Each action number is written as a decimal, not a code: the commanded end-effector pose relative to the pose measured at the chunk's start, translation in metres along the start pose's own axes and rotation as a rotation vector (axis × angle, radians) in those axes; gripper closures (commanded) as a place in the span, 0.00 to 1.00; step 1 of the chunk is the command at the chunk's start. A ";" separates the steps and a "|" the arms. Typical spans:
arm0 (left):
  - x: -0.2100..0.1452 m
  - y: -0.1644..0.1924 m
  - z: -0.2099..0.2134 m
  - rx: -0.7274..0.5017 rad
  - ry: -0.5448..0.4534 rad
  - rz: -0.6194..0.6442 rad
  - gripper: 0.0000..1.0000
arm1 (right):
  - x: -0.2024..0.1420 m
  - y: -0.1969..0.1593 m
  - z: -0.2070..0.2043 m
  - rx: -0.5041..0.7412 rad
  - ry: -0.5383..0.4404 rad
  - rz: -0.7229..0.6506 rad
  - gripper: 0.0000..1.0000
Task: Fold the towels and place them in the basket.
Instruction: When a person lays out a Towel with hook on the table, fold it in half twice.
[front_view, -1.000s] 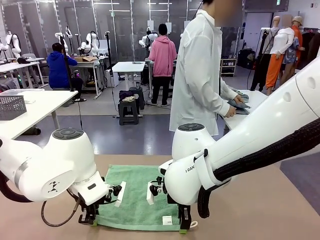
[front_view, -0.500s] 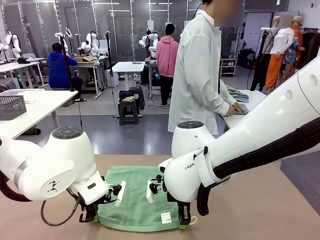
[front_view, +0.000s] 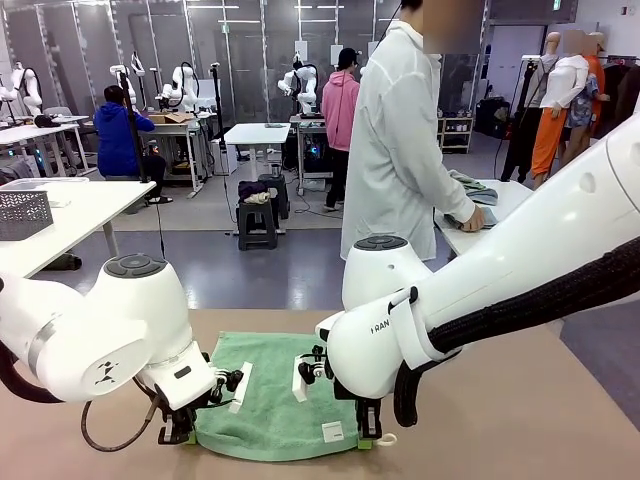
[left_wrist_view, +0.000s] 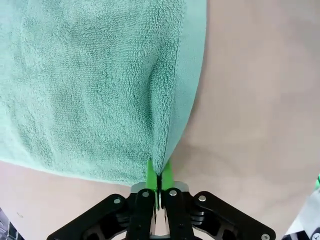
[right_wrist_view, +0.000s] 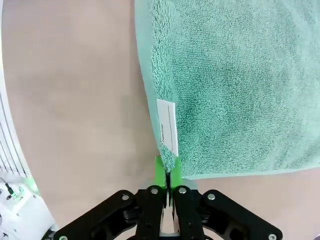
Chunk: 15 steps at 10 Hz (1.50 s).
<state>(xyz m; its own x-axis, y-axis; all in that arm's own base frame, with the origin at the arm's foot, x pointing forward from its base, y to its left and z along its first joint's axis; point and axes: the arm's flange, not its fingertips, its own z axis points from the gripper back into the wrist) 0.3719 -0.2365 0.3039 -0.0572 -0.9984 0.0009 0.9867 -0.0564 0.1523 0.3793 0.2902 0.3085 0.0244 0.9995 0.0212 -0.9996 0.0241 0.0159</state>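
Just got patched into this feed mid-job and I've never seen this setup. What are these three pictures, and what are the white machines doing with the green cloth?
The big white shapes are two robot arms at a table. The wide picture comes from a fixed camera between them, looking across at a person in a white coat. The other two come from a camera on each wrist, looking along that arm's gripper. A green towel lies spread on the table. The left gripper is shut on one near corner, the right gripper on the other, beside a white tag.
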 end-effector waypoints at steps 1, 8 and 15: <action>0.000 0.000 0.000 -0.001 0.000 0.000 1.00 | -0.001 0.000 -0.001 0.002 0.001 -0.001 1.00; -0.007 0.008 0.029 0.037 0.007 -0.003 0.96 | -0.004 -0.011 0.026 -0.017 -0.033 0.034 0.96; -0.005 0.086 0.074 0.121 0.011 0.049 0.96 | 0.012 -0.077 0.077 -0.055 -0.053 0.021 0.96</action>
<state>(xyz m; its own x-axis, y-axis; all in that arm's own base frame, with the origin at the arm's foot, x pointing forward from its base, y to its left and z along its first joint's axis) 0.4270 -0.2306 0.3901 -0.0032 -0.9993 0.0360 0.9611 0.0068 0.2761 0.4415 0.2964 0.3856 0.0138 0.9965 0.0820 -0.9982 0.0186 -0.0579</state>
